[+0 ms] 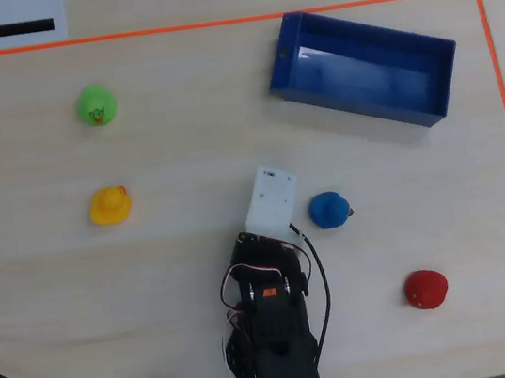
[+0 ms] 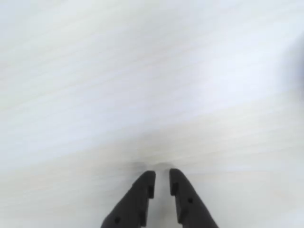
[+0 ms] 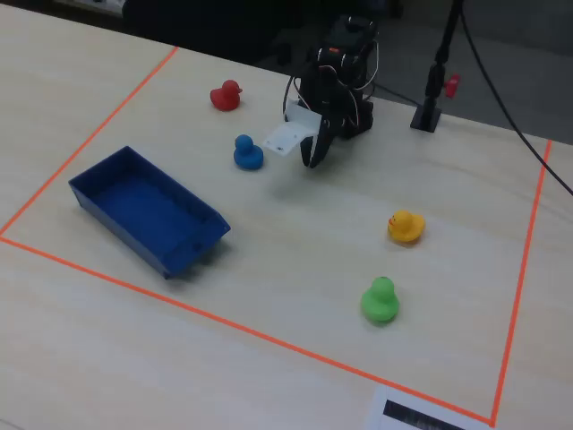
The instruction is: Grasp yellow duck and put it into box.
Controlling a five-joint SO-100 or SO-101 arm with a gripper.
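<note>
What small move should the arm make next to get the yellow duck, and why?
Probably swing toward the yellow duck, left in the overhead view. The gripper, nearly closed and empty, sees only bare table, and the duck sits well apart from it.

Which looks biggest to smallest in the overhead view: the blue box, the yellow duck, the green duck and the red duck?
1. The box, by far the largest.
2. The yellow duck, the green duck and the red duck look about the same size in the overhead view, too close to rank.
</note>
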